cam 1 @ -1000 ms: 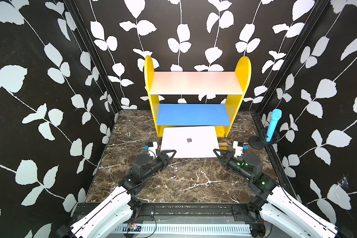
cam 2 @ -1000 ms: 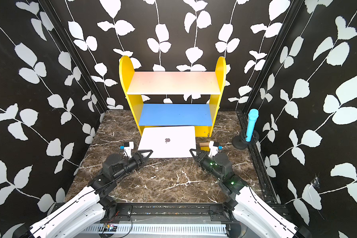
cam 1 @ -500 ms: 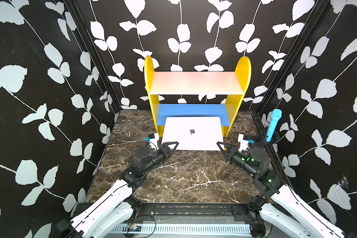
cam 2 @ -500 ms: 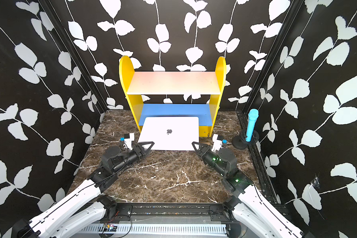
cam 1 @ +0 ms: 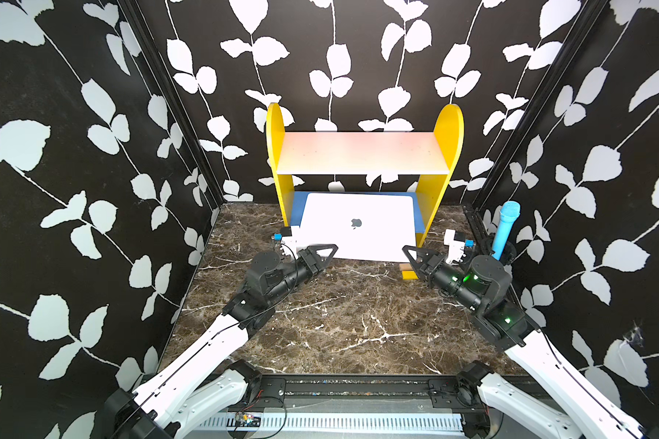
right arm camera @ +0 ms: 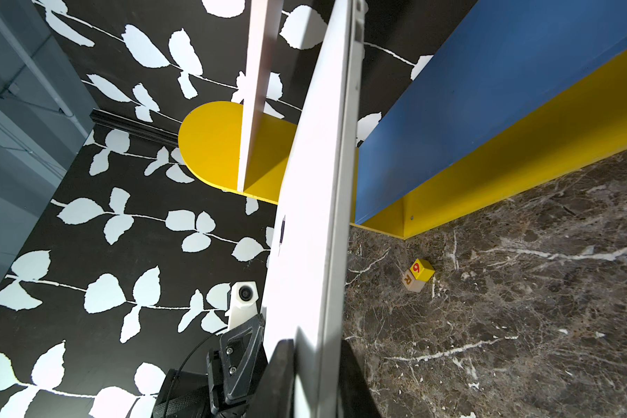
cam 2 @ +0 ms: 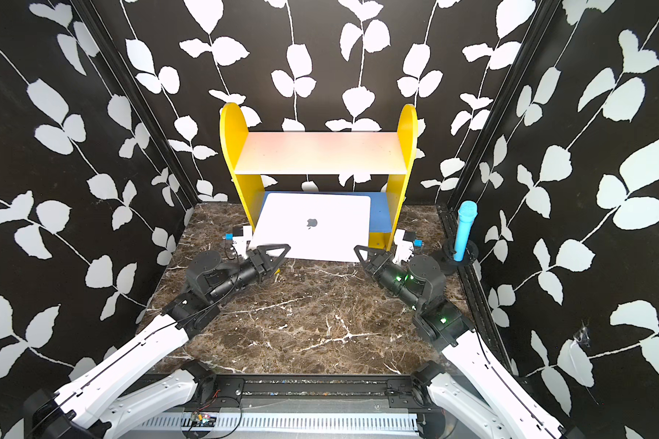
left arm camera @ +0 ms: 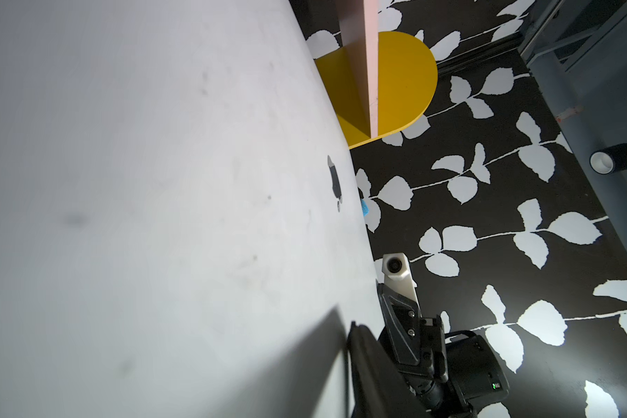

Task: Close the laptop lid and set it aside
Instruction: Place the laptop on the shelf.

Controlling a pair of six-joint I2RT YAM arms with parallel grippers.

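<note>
Holding closed laptop [cam 1: 362,235] at near corners w/ left pincer [cam 1: 321,254] & right pincer [cam 1: 411,255], right pinched tight on its edge, left part open; near side raised off surface [cam 1: 339,315].

The surface [cam 1: 339,315] is free in the lower middle. The yellow shelf [cam 1: 362,152] and the laptop [cam 1: 358,235] close the centre; a blue microphone [cam 1: 505,232] stands at right.

A small shelf unit [cam 1: 449,152] with rounded yellow sides stands at the back of the brown marble worktop [cam 1: 339,315]. It has a pale board [cam 1: 362,152] on top and a blue board [cam 1: 419,218] low down. Off to the right, a light-blue microphone [cam 1: 505,228] sits upright in a black stand [cam 2: 447,252]. A little lettered block [right arm camera: 418,275], yellow and tan, lies on the marble. Black leaf-patterned walls [cam 1: 73,171] close it in.
</note>
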